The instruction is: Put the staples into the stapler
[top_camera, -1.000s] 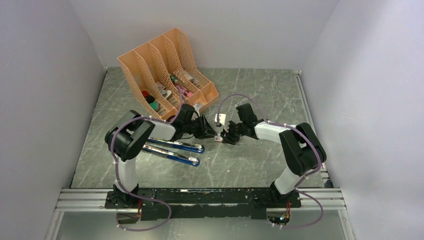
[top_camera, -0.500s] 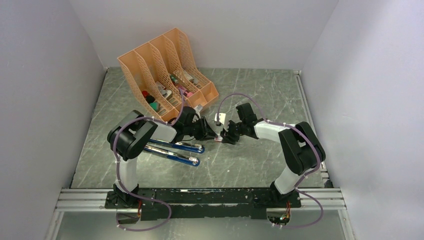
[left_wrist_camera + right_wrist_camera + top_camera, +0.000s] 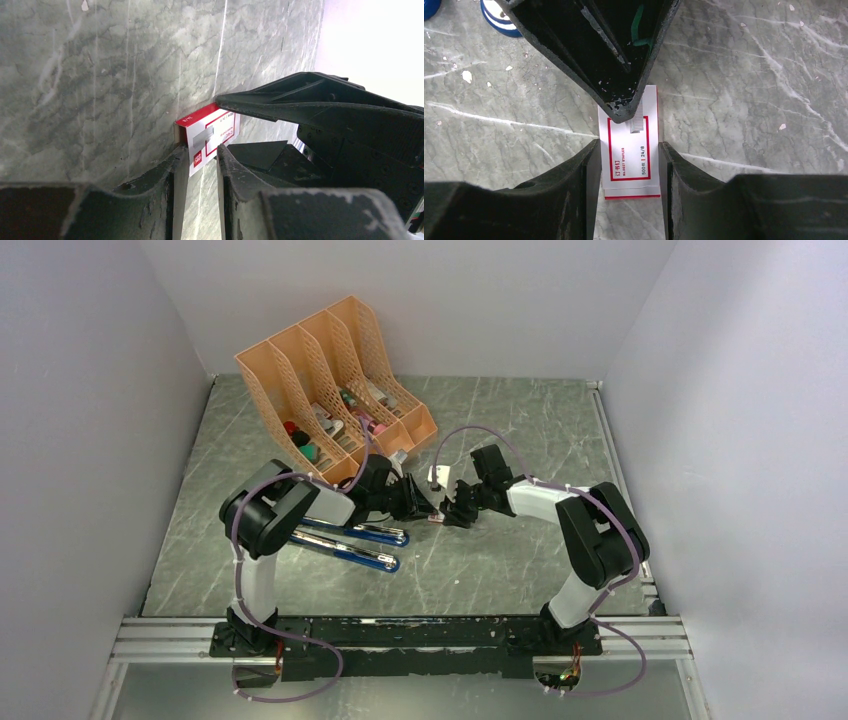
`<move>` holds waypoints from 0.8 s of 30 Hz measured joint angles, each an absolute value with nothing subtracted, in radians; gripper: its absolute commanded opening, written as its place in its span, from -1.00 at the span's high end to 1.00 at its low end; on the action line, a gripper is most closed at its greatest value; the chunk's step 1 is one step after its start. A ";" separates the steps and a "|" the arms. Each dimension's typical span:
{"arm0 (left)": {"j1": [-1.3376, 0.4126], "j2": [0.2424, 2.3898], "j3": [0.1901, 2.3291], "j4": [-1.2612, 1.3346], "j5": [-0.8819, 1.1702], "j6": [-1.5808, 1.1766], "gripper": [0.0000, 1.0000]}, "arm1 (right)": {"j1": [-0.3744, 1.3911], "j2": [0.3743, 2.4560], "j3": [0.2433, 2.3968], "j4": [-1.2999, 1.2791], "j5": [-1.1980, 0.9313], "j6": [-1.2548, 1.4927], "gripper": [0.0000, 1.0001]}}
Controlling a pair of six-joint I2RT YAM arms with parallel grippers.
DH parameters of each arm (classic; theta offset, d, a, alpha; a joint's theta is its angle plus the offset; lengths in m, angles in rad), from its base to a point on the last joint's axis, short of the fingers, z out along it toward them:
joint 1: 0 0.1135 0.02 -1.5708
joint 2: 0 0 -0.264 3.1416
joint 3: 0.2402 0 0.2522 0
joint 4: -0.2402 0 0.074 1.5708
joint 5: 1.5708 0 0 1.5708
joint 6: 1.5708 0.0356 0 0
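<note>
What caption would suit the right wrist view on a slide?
Right gripper grips a small white-and-red cardboard staple box over the grey marbled table; left gripper reaches its far end.

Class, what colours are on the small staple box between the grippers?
The box is white with a red frame; right wrist view shows it best.

Paper box (image 3: 630, 150) smooth; table (image 3: 749, 100) polished marble-look; jaws scuffed black plastic.

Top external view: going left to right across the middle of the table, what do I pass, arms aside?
blue stapler → left tool → white-and-red staple box → right tool. The orange organizer spans several of these, so it is left out.
</note>
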State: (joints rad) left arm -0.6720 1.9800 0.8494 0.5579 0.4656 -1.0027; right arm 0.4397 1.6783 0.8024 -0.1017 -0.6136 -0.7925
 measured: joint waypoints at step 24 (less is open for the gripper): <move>-0.691 2.000 0.847 0.581 0.464 -1.015 0.71 | 0.452 1.679 0.810 -0.110 -0.606 -0.793 -0.10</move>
